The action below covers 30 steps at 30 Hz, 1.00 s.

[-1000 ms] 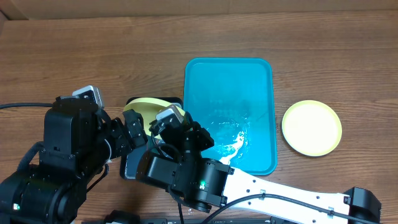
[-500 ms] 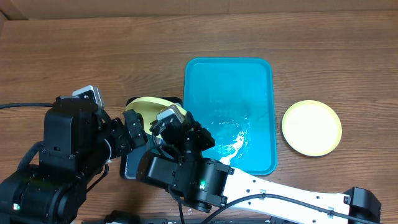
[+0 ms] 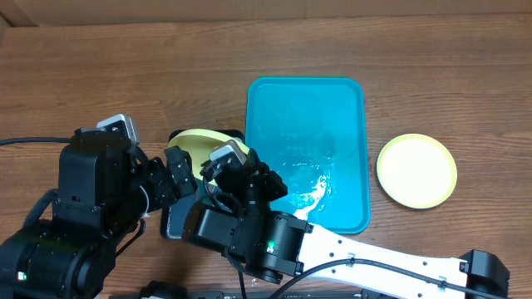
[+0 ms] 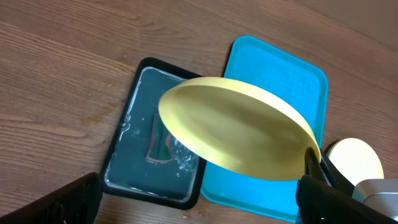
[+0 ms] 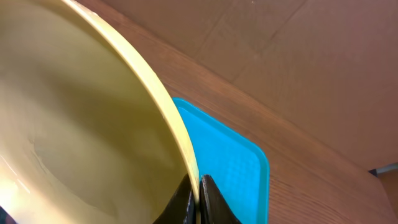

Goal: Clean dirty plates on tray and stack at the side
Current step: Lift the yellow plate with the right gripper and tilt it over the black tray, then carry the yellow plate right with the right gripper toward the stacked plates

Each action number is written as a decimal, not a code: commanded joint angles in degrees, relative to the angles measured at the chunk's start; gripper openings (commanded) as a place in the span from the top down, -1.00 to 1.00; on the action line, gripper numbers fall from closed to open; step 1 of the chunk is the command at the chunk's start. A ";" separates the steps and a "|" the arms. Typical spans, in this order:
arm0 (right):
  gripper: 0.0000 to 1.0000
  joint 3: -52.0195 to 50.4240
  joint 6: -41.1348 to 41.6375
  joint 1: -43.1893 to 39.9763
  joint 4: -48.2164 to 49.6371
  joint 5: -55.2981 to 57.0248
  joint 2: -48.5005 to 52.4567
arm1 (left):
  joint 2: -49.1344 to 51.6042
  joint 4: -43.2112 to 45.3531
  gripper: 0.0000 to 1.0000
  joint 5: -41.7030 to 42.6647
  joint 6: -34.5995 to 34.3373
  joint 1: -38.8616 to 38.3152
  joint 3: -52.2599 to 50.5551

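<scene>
Overhead: right gripper (image 5: 198,202) pinches the rim of a yellow-green plate (image 4: 236,127), fingers pressed on either side of the edge. Plate is tilted, off the counter (image 3: 125,66), hanging over the black basin (image 4: 134,155), just left of the tray (image 3: 307,108). Basin has water in it. Tray is wet and foamy near its front, with no plate on it. Second yellow-green plate (image 3: 416,170) lies flat on the counter right of the tray, apart from it; that's the stack spot. Blue-white plate not seen in any view.

Left gripper (image 3: 179,170) is beside the held plate. Left wrist view shows its fingers spread to the frame edges with nothing between them.

Step in hand, by my read: wash or drain this plate over the basin, then stack it. To do it well:
- firm pinch, since a wet rim may slip
- tilt it over the basin so drips land in the water, not on the counter
- check both faces for a smear; none clear here, only a faint streak in right wrist view
- carry it over the tray, level it, and centre it on the right-hand plate before letting go

Writing: no brands, labels or text readable.
</scene>
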 commanded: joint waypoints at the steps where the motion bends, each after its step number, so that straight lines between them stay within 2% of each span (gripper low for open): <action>1: 0.92 1.14 0.28 0.31 -0.04 1.88 -0.15 | 0.15 -0.02 -0.99 0.07 0.11 0.26 0.74; 4: 0.92 1.14 5.35 -0.72 0.15 0.24 -0.15 | 0.15 -0.02 -1.00 0.07 0.11 0.26 0.74; 6: 0.92 1.14 6.62 -0.92 1.60 -6.23 -0.15 | 0.15 -0.02 -1.00 0.07 0.11 0.26 0.74; 8: 0.92 1.14 2.82 -0.94 0.02 -2.45 -0.15 | 0.15 -0.02 -1.00 0.07 0.11 0.26 0.74; 9: 0.92 1.14 5.38 -1.31 -1.29 2.27 -0.15 | 0.15 -0.02 -0.99 0.07 0.11 0.26 0.74; 10: 0.92 1.14 6.93 -1.38 -0.76 2.16 -0.15 | 0.15 -0.02 -0.99 0.07 0.11 0.26 0.74; 13: 0.92 1.14 0.04 -1.20 -0.37 0.52 -0.15 | 0.15 -0.02 -1.00 0.07 0.11 0.26 0.74; 15: 0.92 1.14 2.69 -1.44 -0.81 3.30 -0.17 | 0.15 -0.02 -1.00 0.07 0.11 0.26 0.74; 16: 0.92 1.14 4.07 -1.57 0.72 0.50 -0.17 | 0.15 -0.02 -0.99 0.07 0.11 0.26 0.74; 17: 0.92 1.14 1.27 -1.55 1.57 -3.08 -0.17 | 0.15 -0.02 -1.00 0.07 0.11 0.26 0.74; 18: 0.92 1.01 -5.42 -1.31 0.83 -2.86 -0.15 | 0.15 -0.02 -1.00 0.07 0.11 0.26 0.74; 19: 0.92 0.92 -4.72 -1.36 -0.26 0.59 -0.15 | 0.15 -0.02 -1.00 0.07 0.11 0.26 0.74; 20: 0.92 0.92 -0.15 -1.77 -0.39 2.58 -0.15 | 0.15 -0.02 -1.00 0.07 0.11 0.26 0.74; 21: 0.92 0.92 2.89 -1.90 0.76 0.76 -0.17 | 0.15 -0.02 -1.00 0.07 0.11 0.26 0.74; 23: 0.92 0.92 -3.52 -1.90 1.95 -4.70 -0.15 | 0.15 -0.02 -0.99 0.07 0.11 0.26 0.74; 24: 0.92 0.92 -6.49 -1.90 1.36 -3.76 -0.15 | 0.15 -0.02 -0.99 0.07 0.11 0.26 0.74; 25: 0.92 0.92 -6.05 -2.03 0.26 -0.74 -0.15 | 0.15 -0.02 -1.00 0.07 0.11 0.26 0.74; 27: 0.92 0.92 2.78 -2.84 1.66 -0.85 -0.17 | 0.15 -0.02 -1.00 0.07 0.11 0.26 0.74; 29: 0.92 0.92 -3.78 -2.91 2.78 -6.80 -0.15 | 0.15 -0.02 -1.00 0.07 0.11 0.26 0.74; 30: 0.92 0.92 -6.99 -2.91 1.90 -5.51 -0.15 | 0.15 -0.02 -1.00 0.07 0.11 0.26 0.74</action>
